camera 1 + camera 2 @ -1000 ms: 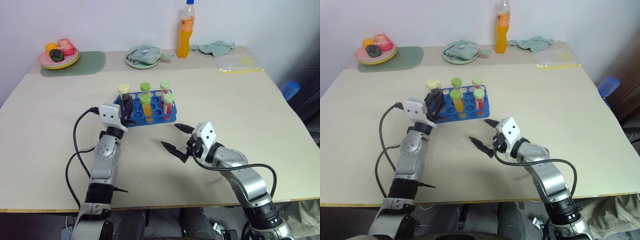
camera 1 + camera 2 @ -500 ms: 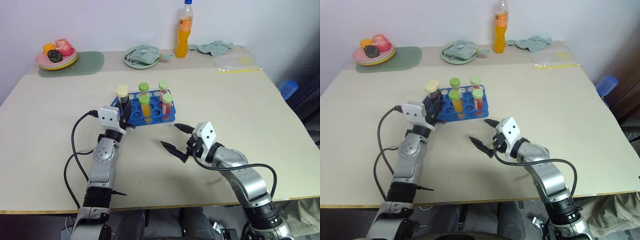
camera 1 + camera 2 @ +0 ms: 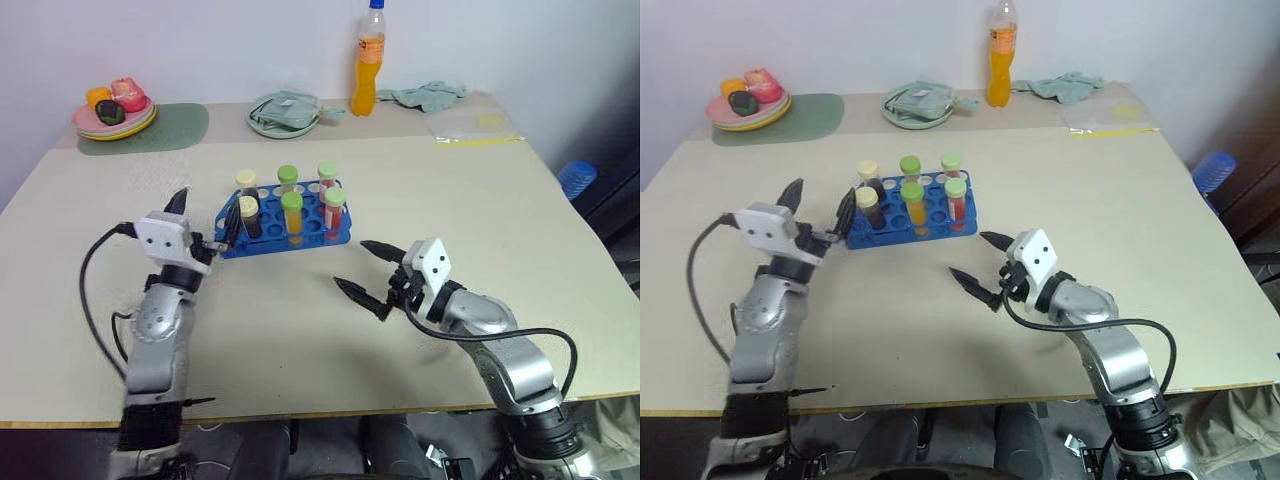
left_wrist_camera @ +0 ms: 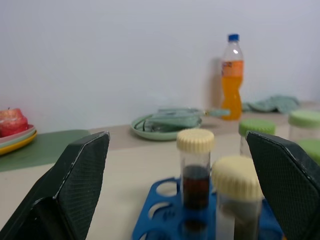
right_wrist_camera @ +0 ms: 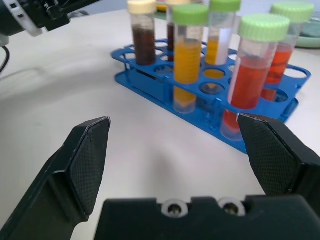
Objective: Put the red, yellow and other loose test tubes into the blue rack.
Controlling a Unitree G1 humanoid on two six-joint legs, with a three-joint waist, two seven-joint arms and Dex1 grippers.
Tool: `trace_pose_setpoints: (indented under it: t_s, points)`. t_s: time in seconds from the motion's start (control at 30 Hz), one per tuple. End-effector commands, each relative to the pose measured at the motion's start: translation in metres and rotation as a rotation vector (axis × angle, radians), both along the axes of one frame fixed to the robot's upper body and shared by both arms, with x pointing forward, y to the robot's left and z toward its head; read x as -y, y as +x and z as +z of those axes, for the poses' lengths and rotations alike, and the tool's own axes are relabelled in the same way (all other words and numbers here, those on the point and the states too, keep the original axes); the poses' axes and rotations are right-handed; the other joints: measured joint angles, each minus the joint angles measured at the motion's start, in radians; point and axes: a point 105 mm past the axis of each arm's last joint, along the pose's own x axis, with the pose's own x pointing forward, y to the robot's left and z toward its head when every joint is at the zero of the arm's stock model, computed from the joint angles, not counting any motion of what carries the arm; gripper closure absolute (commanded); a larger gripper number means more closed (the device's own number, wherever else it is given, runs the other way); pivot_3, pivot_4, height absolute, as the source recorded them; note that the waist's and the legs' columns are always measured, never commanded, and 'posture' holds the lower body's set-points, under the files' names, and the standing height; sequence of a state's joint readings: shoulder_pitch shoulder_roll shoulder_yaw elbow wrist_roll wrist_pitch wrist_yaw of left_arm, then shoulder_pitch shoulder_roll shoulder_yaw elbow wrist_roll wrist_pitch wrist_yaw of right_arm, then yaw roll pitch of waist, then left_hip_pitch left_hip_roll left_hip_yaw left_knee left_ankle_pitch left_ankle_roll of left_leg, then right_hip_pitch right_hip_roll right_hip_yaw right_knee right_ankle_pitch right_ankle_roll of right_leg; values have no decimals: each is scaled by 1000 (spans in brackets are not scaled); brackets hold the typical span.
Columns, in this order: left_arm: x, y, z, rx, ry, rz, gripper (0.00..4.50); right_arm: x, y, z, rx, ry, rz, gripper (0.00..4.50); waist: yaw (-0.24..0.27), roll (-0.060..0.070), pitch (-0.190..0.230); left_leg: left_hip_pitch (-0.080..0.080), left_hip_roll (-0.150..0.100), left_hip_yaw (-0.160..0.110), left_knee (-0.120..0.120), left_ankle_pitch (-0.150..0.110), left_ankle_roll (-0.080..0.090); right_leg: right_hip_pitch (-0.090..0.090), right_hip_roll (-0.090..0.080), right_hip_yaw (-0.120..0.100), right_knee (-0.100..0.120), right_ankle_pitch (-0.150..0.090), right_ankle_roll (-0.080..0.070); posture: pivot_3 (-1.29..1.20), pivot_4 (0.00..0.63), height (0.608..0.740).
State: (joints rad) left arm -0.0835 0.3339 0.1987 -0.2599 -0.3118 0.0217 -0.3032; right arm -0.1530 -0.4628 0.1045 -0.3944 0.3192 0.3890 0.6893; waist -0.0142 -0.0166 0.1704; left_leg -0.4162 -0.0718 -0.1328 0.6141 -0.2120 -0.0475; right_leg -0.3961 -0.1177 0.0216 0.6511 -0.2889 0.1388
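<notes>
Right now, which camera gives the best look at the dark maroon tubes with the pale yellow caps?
The left wrist view: the two dark maroon tubes stand close up in the blue rack, between the open left gripper. The right wrist view shows them behind the yellow tubes; the eye views show them small.

The rack point(image 3: 284, 225) stands mid-table point(image 3: 480, 220), with six tubes point(image 3: 292, 215) upright in it. The left gripper point(image 3: 205, 222) hangs just left of it, the right gripper point(image 3: 366, 268) nearer, to its right. Behind stand a bottle point(image 3: 370, 62) and plates point(image 3: 115, 118).
</notes>
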Motion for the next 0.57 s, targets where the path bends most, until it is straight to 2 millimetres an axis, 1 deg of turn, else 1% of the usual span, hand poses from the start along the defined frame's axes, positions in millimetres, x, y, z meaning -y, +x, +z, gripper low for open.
trace_pose_setpoints:
  t_s: [0.03, 0.17, 0.27, 0.4, 0.47, 0.57]
  points:
    - [-28, -23, 5, -106, 99, -48, 37, 35, 0, 21, 52, -24, -68, 0, 0, 0, 0, 0, 0, 0, 0, 0, 0, 0, 0, 0, 0, 0, 0, 0, 150, 740]
    - [-51, -47, -10, -251, 157, -54, 37, 86, 9, 25, 31, -73, -204, 0, 3, 1, 0, 3, 0, 1, -1, -1, 1, 3, 0, 0, -1, 0, 0, 0, 150, 740]
    - [-66, -59, -24, -325, 197, -30, 37, 111, 12, 24, 29, -119, -265, 0, 5, 1, 0, 5, 1, 3, -1, -2, 2, 6, -1, 0, -3, -1, 0, 0, 150, 740]
    - [-77, -60, -38, -371, 186, 41, 37, 125, 13, 21, 24, -148, -286, 0, 4, 1, 0, 5, 1, 3, -1, -2, 2, 7, -1, 0, -3, -1, -1, 0, 150, 740]
    - [-78, -62, -45, -397, 196, 59, 37, 129, 14, 19, 20, -152, -288, 0, 3, 1, 0, 5, 1, 3, -1, -2, 2, 6, -1, 0, -3, -1, -1, 0, 150, 740]
    - [-75, -66, -48, -396, 182, 69, 37, 129, 17, 15, 15, -152, -283, 0, 2, 1, 0, 5, 1, 3, -1, -2, 3, 6, -1, 1, -3, -1, 0, 0, 150, 740]
